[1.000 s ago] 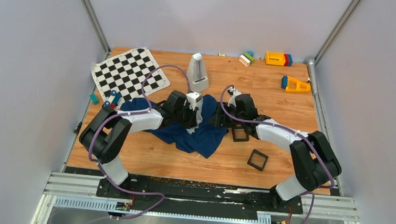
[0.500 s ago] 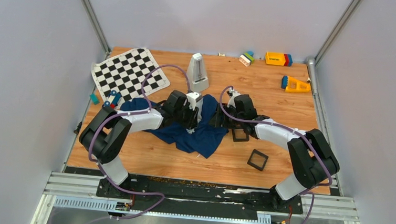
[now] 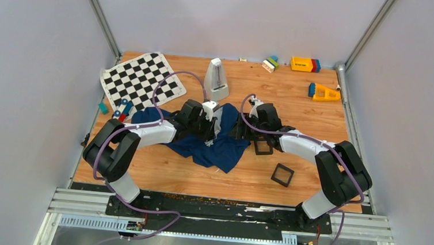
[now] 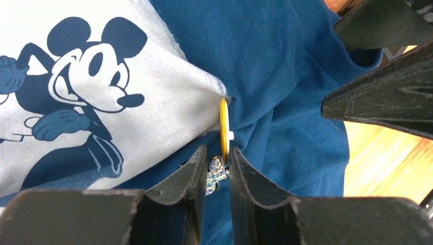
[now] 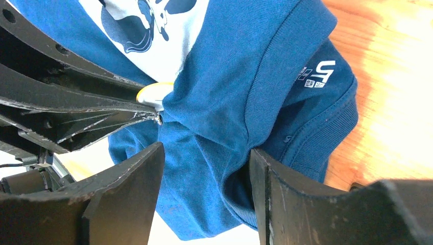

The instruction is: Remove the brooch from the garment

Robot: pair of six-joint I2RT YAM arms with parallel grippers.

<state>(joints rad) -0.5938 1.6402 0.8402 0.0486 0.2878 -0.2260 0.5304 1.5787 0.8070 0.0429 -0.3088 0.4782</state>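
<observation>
The garment (image 3: 220, 148), a navy T-shirt with a grey-white Mickey Mouse patch (image 4: 102, 97), lies crumpled mid-table. The brooch (image 4: 223, 127) shows edge-on as a thin gold disc with a white post, at the patch's corner; a glittery bit hangs below it. My left gripper (image 4: 217, 151) is closing around the brooch's lower edge. My right gripper (image 5: 207, 153) is part open around a bunched fold of the shirt (image 5: 230, 102) near the collar. In the right wrist view the brooch (image 5: 153, 91) peeks out above the left fingers (image 5: 76, 112). Seen from above, the grippers (image 3: 211, 135) (image 3: 234, 126) meet over the shirt.
Two black square frames (image 3: 263, 146) (image 3: 282, 174) lie right of the shirt. A chequered cloth (image 3: 142, 81) is at the back left, a grey-white metronome-shaped object (image 3: 217, 79) behind the shirt. Coloured toys (image 3: 305, 64) (image 3: 323, 92) sit at the back right, small pieces (image 3: 122, 109) at the left.
My left arm has drawn slightly to the left and its elbow has dropped a little. The right arm has barely moved. The shirt stays in place.
</observation>
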